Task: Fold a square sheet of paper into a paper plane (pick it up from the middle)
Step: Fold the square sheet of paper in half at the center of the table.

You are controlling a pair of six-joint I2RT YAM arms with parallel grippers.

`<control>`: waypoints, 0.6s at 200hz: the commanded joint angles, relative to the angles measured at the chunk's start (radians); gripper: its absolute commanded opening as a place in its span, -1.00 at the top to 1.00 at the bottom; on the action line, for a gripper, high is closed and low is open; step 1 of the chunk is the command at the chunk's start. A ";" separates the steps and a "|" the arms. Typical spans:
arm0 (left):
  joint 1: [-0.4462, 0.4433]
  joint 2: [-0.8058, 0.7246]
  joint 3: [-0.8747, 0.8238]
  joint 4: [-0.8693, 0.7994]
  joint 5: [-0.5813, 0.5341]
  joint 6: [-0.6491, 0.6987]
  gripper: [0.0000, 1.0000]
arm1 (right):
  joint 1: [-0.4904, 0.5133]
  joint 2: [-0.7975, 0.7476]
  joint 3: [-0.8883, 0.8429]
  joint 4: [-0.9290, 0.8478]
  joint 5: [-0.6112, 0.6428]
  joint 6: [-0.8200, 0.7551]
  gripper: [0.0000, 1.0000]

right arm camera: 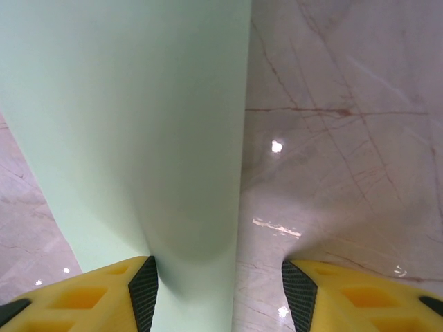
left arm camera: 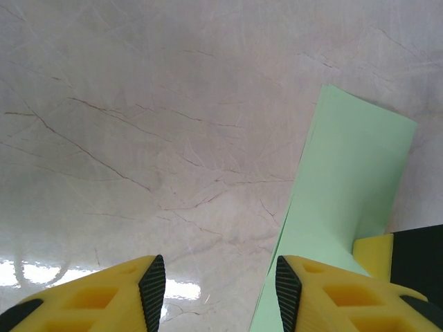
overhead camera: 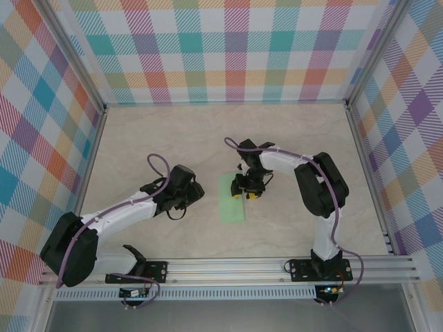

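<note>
**Marble counter, green sheet at centre, both grippers spread**

Plaid walls (overhead camera: 235,48) in pastel checks close off the scene at 9, 12 and 3 o'clock. Pale veined marble covers the counter (overhead camera: 173,138).

From the top camera, the left arm (overhead camera: 118,214) reaches from 7 o'clock toward the middle. The right arm (overhead camera: 315,187) rises from 5 o'clock and bends back toward 9.

The square sheet of paper (overhead camera: 230,204) lies just toward 6 o'clock of the counter's centre. It shows as a narrow mint strip, its long sides running 12 to 6.

The left gripper (overhead camera: 196,192) sits near the strip at its 9 o'clock, apart from it. In its wrist view this gripper (left arm camera: 220,290) is spread with bare marble between the fingers (left arm camera: 149,283). The paper (left arm camera: 346,180) runs from 5 o'clock up toward 1.

The right gripper (overhead camera: 246,194) hangs over the strip's 2 o'clock edge. In its wrist view it (right arm camera: 220,290) is also spread. The curved green sheet (right arm camera: 138,124) comes down against the 7 o'clock pad (right arm camera: 144,290), and marble shows before the other pad.
</note>
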 commanded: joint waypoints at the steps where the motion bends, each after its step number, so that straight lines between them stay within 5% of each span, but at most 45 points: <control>1: 0.005 0.014 -0.011 0.017 0.017 0.018 0.04 | 0.007 0.085 -0.024 -0.017 0.089 -0.013 -0.09; 120: 0.005 0.036 0.006 0.062 0.060 0.048 0.04 | 0.012 0.117 -0.008 -0.048 0.123 -0.059 -0.11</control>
